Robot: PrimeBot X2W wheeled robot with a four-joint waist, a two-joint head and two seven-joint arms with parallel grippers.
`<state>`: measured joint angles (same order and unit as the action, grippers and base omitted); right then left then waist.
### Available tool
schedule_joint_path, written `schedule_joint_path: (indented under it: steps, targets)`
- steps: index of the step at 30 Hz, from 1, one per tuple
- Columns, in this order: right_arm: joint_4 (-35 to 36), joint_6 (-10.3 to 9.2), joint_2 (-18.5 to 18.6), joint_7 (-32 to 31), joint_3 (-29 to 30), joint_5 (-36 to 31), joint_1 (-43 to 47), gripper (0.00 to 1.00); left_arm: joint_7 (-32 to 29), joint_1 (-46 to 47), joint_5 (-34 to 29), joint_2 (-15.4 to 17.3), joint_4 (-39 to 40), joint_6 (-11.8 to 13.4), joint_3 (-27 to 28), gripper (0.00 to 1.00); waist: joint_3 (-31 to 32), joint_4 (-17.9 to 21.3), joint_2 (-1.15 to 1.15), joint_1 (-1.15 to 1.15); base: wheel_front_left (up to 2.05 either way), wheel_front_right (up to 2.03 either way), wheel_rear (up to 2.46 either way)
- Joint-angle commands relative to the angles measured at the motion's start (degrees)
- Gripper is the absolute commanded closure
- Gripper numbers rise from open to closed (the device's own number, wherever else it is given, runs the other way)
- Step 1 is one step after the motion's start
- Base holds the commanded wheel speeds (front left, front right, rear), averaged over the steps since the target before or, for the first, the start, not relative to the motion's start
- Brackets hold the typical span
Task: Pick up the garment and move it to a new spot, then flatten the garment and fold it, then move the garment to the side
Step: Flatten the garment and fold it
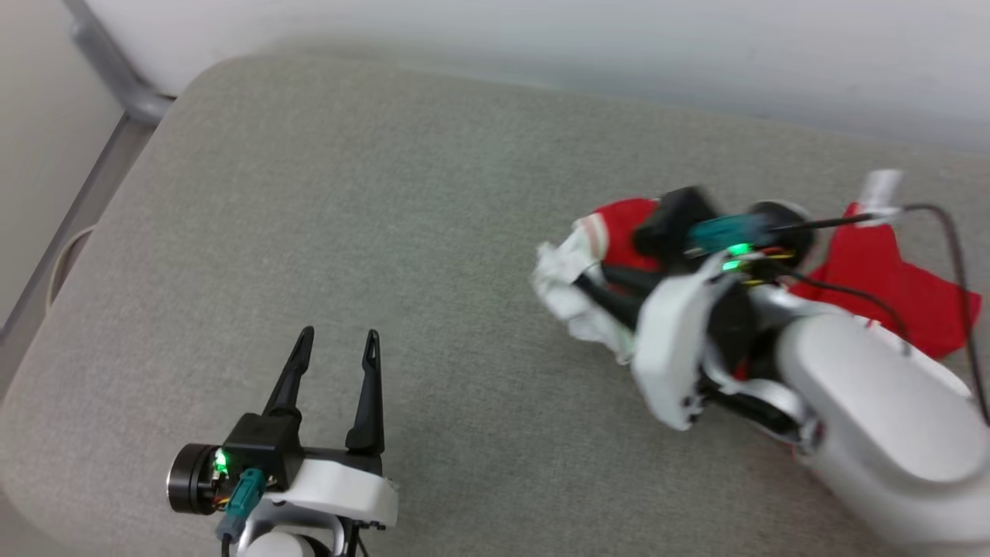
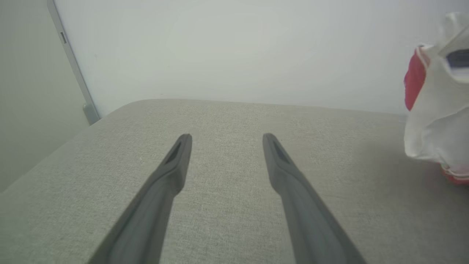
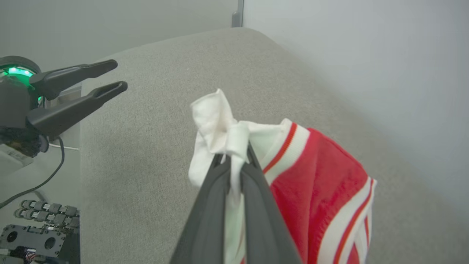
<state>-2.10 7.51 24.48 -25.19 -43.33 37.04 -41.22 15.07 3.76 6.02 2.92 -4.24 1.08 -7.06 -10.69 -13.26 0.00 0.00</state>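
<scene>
Red-white garment [image 3: 322, 190] pinched in right gripper [image 3: 234, 158], left gripper [image 2: 227, 138] spread wide

Env.: likely indoor robotics lab/test room. Evidence: grey fabric-covered pad [image 1: 371, 232] w/ rounded corner serves as work surface. Plain white wall [image 1: 541, 46] behind. Grey metal rail [image 1: 116, 73] at wall joint. Bare circuit board [image 3: 33, 242] and loose cable [image 3: 40, 183] beside pad.

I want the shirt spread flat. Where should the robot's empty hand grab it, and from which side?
Probably the striped trim of the garment, beside the shut right gripper: a thick edge held up by that grip. The open left gripper could come from its own side, over bare cushion.
</scene>
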Motion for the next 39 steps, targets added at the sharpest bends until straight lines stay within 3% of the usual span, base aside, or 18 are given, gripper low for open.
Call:
schedule_joint_path:
  steps: [1, 11, 17, 22, 23, 24, 25, 30, 39]
  targets:
    - [-0.96, -0.04, -0.64, 0.11, -1.31, 0.03, -1.58, 1.0, 0.15, 0.8, 0.3, -0.08, 0.07, 0.26, -0.2, 0.0, -1.6, -1.6, 0.0, 0.0, 0.0, 0.0, 0.0]
    - [-21.56, -0.04, -9.6, 1.74, -26.6, 5.43, -13.08, 1.0, 0.15, 3.1, 2.45, -0.07, -0.25, 1.37, -2.18, 0.0, -5.54, -5.5, 0.0, 0.0, 0.0, 0.0, 0.0]
    - [-29.5, -0.05, -12.4, -1.27, -30.05, 6.49, -10.99, 1.0, 0.15, 3.82, 2.87, -0.06, -0.3, 1.8, -2.42, 0.0, -6.25, -6.17, 0.0, 0.0, 0.0, 0.0, 0.0]
    - [-31.31, -0.02, -13.19, -4.68, -30.41, 4.17, -8.14, 1.0, 0.15, 4.08, 2.87, -0.06, -0.39, 2.07, -2.15, 0.0, -6.37, -5.73, 0.0, 0.0, 0.0, 0.0, 0.0]
    - [-31.55, -0.02, -13.23, -4.29, -30.42, 4.55, -8.19, 0.9, 0.15, 3.98, 2.79, -0.06, -0.41, 2.11, -2.03, 0.0, -6.26, -5.48, 0.0, 0.0, 0.0, 0.0, 0.0]
    - [-31.69, -0.02, -13.29, -3.53, -30.39, 4.75, -8.59, 0.54, 0.15, 3.79, 2.66, -0.05, -0.46, 2.09, -1.82, 0.0, -6.05, -5.14, 0.0, 0.0, 0.0, 0.0, 0.0]
    - [-31.68, -0.02, -13.38, -2.49, -30.35, 4.8, -9.24, 0.0, 0.15, 3.56, 2.49, -0.06, -0.51, 2.02, -1.68, 0.0, -5.82, -4.79, 0.0, 0.0, 0.0, 0.0, 0.0]
    - [-29.76, -0.06, -12.78, 5.88, -30.03, 7.16, -12.08, 0.0, 0.15, 2.38, 1.67, -0.06, -0.66, 1.74, -0.62, 0.0, -3.89, -2.8, 0.0, 0.0, 0.0, 0.0, 0.0]
    - [-24.32, -0.06, -5.2, 18.85, -26.79, 11.09, -11.49, 0.0, 0.15, -0.56, -0.39, -0.06, -0.26, 0.97, 1.98, 0.0, 0.68, 1.53, 0.0, 0.0, 0.0, 0.0, 0.0]
